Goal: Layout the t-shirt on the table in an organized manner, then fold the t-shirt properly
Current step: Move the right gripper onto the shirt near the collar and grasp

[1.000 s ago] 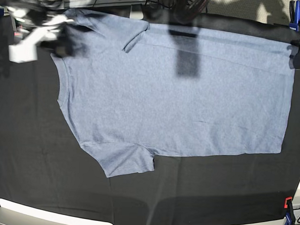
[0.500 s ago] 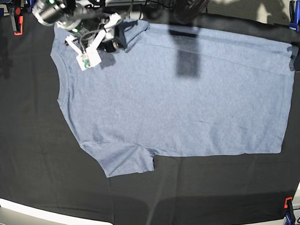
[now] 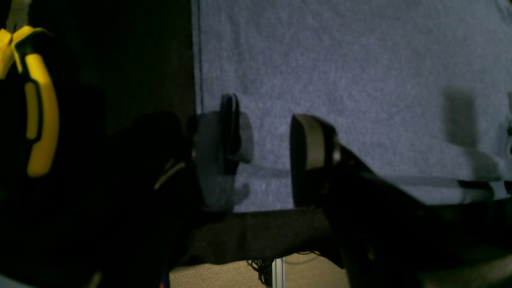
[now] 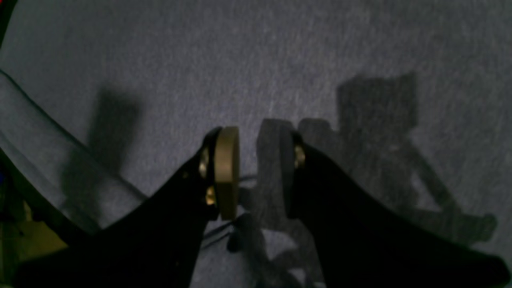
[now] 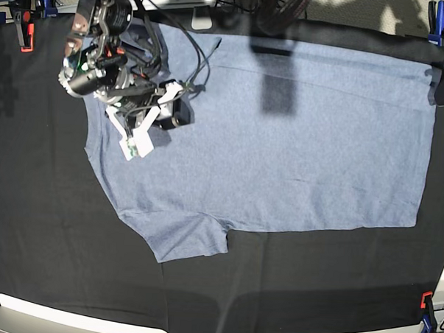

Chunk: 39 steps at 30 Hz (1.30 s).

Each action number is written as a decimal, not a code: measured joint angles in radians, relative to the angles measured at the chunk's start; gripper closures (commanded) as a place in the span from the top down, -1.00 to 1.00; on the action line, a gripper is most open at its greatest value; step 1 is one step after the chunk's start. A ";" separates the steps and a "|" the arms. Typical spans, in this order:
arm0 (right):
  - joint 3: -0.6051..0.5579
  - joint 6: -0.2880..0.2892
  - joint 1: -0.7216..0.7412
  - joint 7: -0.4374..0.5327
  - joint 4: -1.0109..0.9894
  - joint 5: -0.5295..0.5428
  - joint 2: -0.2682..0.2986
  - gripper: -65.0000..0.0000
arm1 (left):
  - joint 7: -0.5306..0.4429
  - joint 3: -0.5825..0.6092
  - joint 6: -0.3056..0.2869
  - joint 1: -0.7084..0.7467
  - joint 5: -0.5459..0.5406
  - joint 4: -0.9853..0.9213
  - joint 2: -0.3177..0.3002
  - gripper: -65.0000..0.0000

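my right end effector (image 5: 138,137) hangs over the t-shirt (image 5: 282,140) near the far left corner of the table (image 5: 42,225), above the shoulder part of the cloth. in the right wrist view its two pads (image 4: 227,172) stand a narrow way apart with only blue-grey fabric seen between them, nothing pinched, so it is partly open and holding nothing. my left end effector (image 3: 264,160) sits at the far right corner of the table, over the hem corner of the shirt; its pads (image 3: 308,156) stand well apart and the cloth lies flat beneath them, ungripped. the t-shirt lies spread flat across the far half of the table, collar end toward the left edge, hem toward the right edge, one sleeve (image 5: 189,239) pointing toward the near edge, the other folded in under my right arm at the far edge. the side facing up is plain heathered blue-grey; i can read no lettering, brand or label on it in any view. the small white tag-like part by my right end effector is too small to read. blue and red clamps (image 5: 438,21) grip the black cloth at the far right corner, another (image 5: 426,315) at the near right corner, more (image 5: 25,21) at the far left. a yellow-handled clamp (image 3: 38,104) shows at the left of the left wrist view, with no writing visible.
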 measured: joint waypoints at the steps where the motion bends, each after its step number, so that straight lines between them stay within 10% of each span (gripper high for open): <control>1: 0.000 0.000 -0.003 -0.005 0.000 0.000 0.000 -0.52 | 0.000 0.000 0.000 0.000 0.000 0.000 0.000 -0.19; 15: 0.003 0.016 0.002 0.010 0.193 0.000 0.000 -0.52 | -0.128 0.000 0.000 -0.005 0.020 0.000 0.000 -0.19; 26: 0.134 0.016 0.002 0.019 0.196 -0.001 0.004 -0.50 | -0.167 0.011 0.079 -0.303 0.169 0.000 0.002 -0.19; 39: 0.153 0.016 0.001 -0.008 0.196 0.010 0.045 -0.16 | -0.377 0.397 0.221 -0.739 0.485 -0.449 -0.002 -0.19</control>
